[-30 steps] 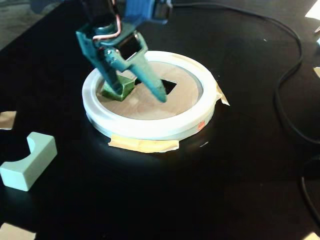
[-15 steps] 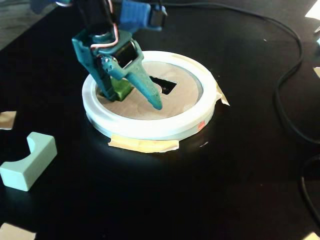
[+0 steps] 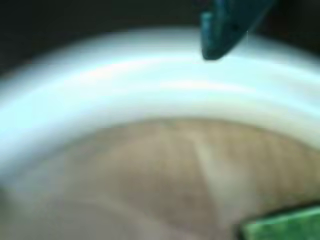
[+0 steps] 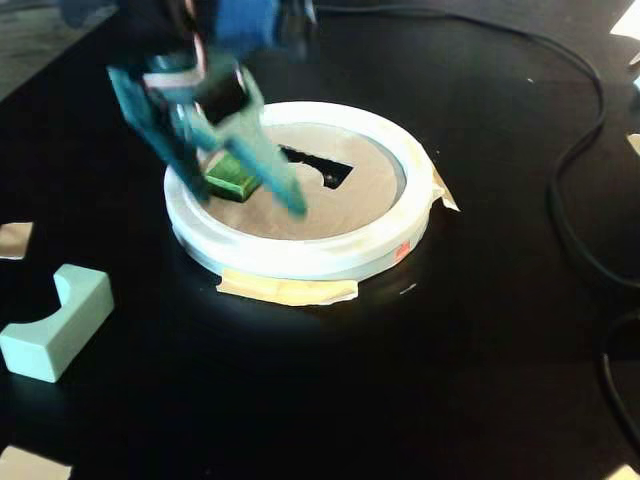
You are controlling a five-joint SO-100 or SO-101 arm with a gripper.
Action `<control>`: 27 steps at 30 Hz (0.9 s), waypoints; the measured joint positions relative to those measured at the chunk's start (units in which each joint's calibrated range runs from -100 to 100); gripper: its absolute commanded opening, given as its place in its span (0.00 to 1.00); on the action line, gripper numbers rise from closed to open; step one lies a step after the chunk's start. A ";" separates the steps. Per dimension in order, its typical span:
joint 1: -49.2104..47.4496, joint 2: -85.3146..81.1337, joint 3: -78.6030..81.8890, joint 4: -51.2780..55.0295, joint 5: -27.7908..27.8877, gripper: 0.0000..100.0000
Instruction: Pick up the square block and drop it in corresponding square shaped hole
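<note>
Teal gripper (image 4: 232, 190) hanging low over the left half of the round white sorter tray (image 4: 330, 262) in the fixed view, tilted, long finger (image 4: 270, 170) reaching down toward the cardboard-coloured lid (image 4: 370, 190). Jaws wide open over the green square block (image 4: 230, 178), block sitting on the lid right by the tray's left rim. Block looks tilted, one corner lower.

Hole with a curved notch just to the right of the gripper tips and a bit further back, dark cutout near the middle of the lid. Block not over it, offset to the left of it.

Wrist view super blurry: white tray rim (image 3: 150, 80) arcing across, brown lid (image 3: 165, 175) below it, one teal fingertip (image 3: 225, 30) poking in from the top, green block (image 3: 285, 225) just peeking in at the bottom right corner. Hole not showing there.

Around the tray: yellowish tape strip (image 4: 288, 290) stuck under the near rim, another bit of tape (image 4: 444, 192) on the right side. Well off to the lower left of the gripper, a mint green block with a curved notch (image 4: 55, 322) lying on the black table (image 4: 400, 380). Black cable (image 4: 570, 180) looping far out to the right
</note>
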 measured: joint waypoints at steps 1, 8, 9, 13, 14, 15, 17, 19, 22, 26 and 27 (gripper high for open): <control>0.00 -2.05 0.00 1.36 0.05 1.00; 5.49 -23.90 4.10 18.43 1.66 1.00; 8.39 -29.69 7.71 19.11 2.93 1.00; 15.68 -42.18 16.79 20.08 6.94 1.00; 20.68 -50.47 22.55 19.01 8.45 1.00; 21.98 -54.30 24.89 18.72 9.23 1.00; 25.37 -62.86 30.26 16.29 11.48 1.00; 30.97 -76.86 40.80 12.71 14.02 1.00; 35.36 -87.20 49.19 9.41 16.21 1.00; 38.36 -93.98 60.32 5.92 17.78 1.00; 38.46 -95.05 62.18 5.53 17.92 1.00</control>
